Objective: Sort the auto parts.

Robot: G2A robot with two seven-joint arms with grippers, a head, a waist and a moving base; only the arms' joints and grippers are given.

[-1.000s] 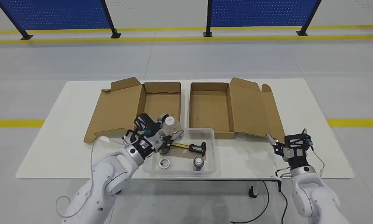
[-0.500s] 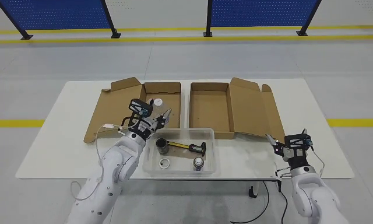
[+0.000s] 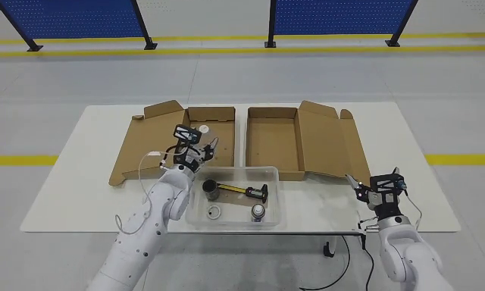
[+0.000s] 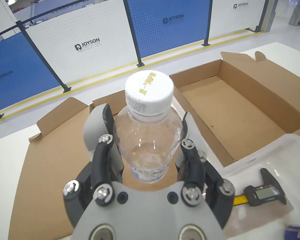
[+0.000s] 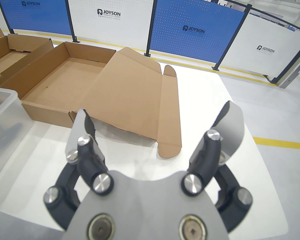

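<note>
My left gripper [image 4: 146, 119] sits around an upright clear plastic bottle with a white cap [image 4: 148, 136], above an open brown cardboard box [image 4: 47, 156]. A black digital caliper [image 4: 263, 193] lies in a clear plastic bin [image 4: 290, 151] nearby.

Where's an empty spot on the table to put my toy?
The right box has a bare floor. The table is bare left of the left box, and between the clear bin and the right gripper. Crowded: the bin, with its caliper and other parts, and the left box, where the left gripper holds a bottle.

Clear bottle [image 4: 147, 141], white cap [image 4: 149, 93]
</note>
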